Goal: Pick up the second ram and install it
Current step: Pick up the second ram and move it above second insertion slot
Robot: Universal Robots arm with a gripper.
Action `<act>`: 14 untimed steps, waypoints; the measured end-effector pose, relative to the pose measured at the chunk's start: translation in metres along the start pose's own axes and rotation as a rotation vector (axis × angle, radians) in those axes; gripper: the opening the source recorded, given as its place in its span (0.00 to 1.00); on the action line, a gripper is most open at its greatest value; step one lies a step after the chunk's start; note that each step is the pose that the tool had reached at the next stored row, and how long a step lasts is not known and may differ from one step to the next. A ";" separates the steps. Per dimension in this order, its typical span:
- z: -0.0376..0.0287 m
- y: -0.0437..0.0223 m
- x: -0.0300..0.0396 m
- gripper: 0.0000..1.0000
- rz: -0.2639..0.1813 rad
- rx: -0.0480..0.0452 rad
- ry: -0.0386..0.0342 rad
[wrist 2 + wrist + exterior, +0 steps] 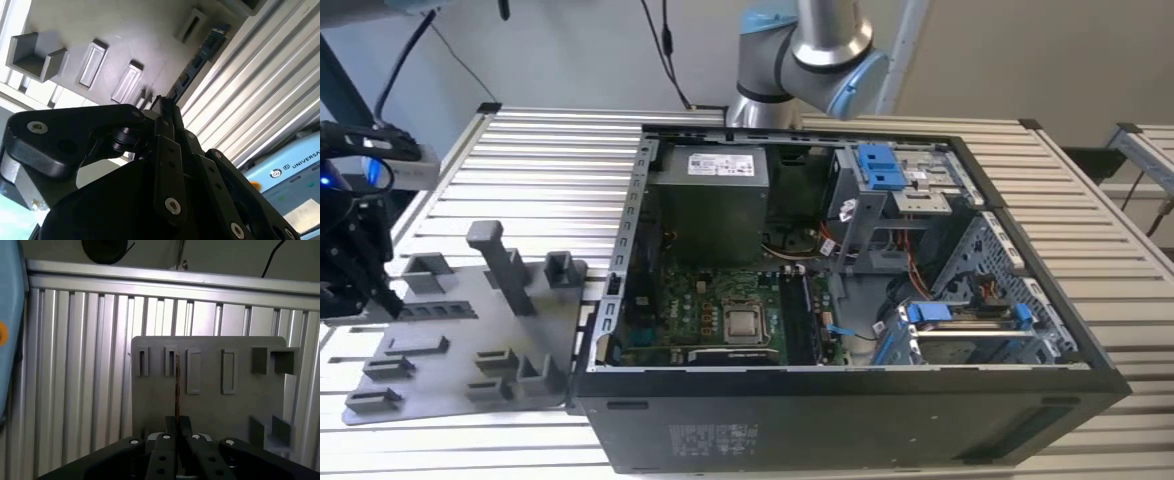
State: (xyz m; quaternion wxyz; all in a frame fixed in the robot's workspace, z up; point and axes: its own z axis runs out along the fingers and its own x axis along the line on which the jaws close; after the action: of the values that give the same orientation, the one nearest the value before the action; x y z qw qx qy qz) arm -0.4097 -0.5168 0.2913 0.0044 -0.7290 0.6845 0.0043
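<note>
At the exterior view's left edge, my gripper [350,262] is dark and partly cut off by the frame, so I cannot judge its hold from there. In the first wrist view the fingers [165,440] are clenched on the second ram [176,385]. There I see the board only by its edge, as one thin dark line that stands straight out from the fingertips. Its far end lies in line with a narrow slot of the grey holder tray [210,410], but I cannot tell if it touches the tray or is free of it.

In the second wrist view the second ram [197,57] shows more of its flat side. It is long, thin and dark, with black chips and a small pale-blue patch near the far end. My own body hides the near end.

The tray lies flat on the slatted metal counter [547,170] and carries rectangular slots and upright posts. Just beside it stands the open computer case [854,425]. Inside are a grey power-supply box [710,200], a green mainboard [707,310] and blue-clipped drive cages [881,168].
</note>
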 end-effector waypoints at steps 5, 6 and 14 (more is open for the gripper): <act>-0.0130 0.0000 -0.0002 0.14 0.000 0.0001 0.0000; -0.0154 0.0000 -0.0002 0.14 0.000 0.0001 0.0000; -0.0362 0.0000 -0.0004 0.14 0.000 0.0001 0.0000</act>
State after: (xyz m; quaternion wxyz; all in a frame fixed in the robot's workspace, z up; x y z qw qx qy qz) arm -0.4097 -0.5168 0.3275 0.0045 -0.7290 0.6845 0.0042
